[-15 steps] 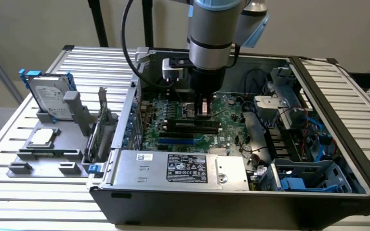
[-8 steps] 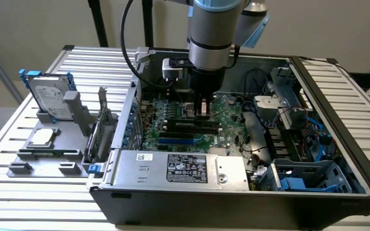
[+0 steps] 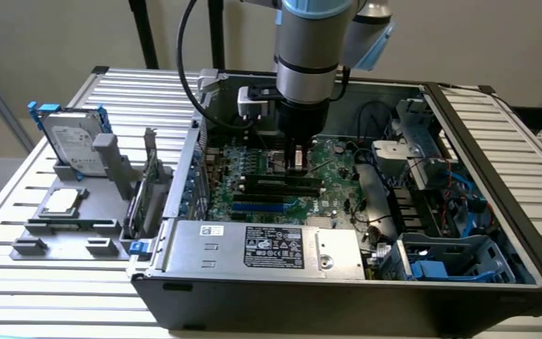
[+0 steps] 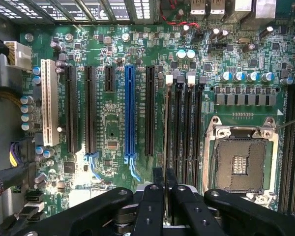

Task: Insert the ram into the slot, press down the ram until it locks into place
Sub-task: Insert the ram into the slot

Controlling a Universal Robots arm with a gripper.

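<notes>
My gripper (image 4: 164, 179) hangs low inside the open computer case (image 3: 497, 176), just above the motherboard (image 4: 113, 123); in the exterior view the gripper (image 3: 296, 161) sits under the arm's wrist. Its two black fingers (image 4: 158, 184) stand close together on a thin stick seen edge-on, the ram (image 4: 166, 132). The ram runs along the outermost socket of the parallel row of black memory slots (image 4: 184, 132), on the side next to a black expansion slot (image 4: 150, 110). Whether the ram sits in that socket or just above it cannot be told. The end clips (image 4: 169, 78) show at the far end.
A blue slot (image 4: 129, 110) and a white slot (image 4: 49, 103) lie parallel, further off. The square silver CPU socket (image 4: 241, 160) lies beyond the memory row. Outside the case, a grey fixture (image 3: 64, 226) holds a hard drive (image 3: 73, 141). The power supply (image 3: 266, 247) fills the left part of the case's front.
</notes>
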